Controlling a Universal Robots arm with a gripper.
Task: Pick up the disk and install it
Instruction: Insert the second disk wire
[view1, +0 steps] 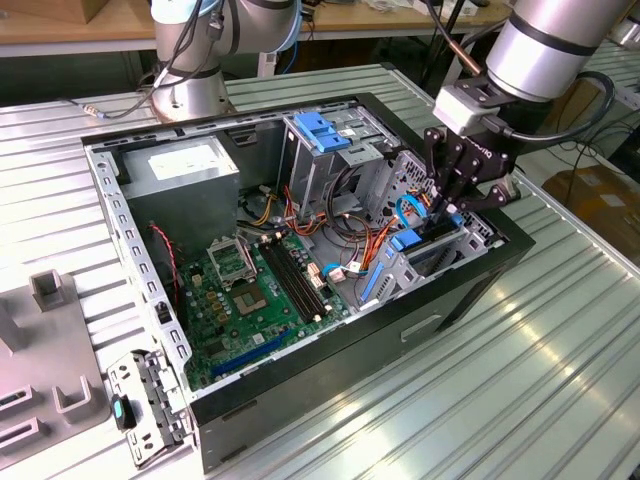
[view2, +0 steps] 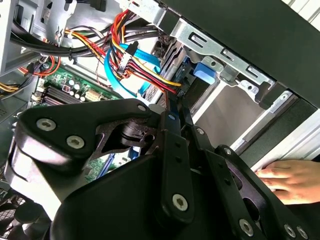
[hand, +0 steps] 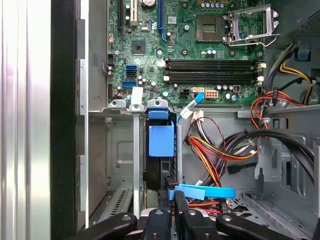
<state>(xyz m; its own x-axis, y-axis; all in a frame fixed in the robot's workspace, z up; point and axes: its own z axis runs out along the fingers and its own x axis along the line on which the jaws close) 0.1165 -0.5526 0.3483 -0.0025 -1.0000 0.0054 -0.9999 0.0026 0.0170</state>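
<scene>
Disk (hand: 161, 142) sits upright in its bay at the case edge, hand (view1: 447, 212) clamped on its top edge. Risk, I reckon: loose cables (hand: 215, 155) just beside could snag and jam the seating.

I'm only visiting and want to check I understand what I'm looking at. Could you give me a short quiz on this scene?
1. True or false: the pincer hangs over the motherboard's processor socket.
2. Where is the disk with its blue tab?
A. Flat on the table
B. In a bay slot inside the case
C. On the motherboard
3. In the second wrist view, what lies just outside the case?

Key:
1. False. It reaches into the drive bay at the exterior view's right.
2. B
3. A person's hand
</scene>
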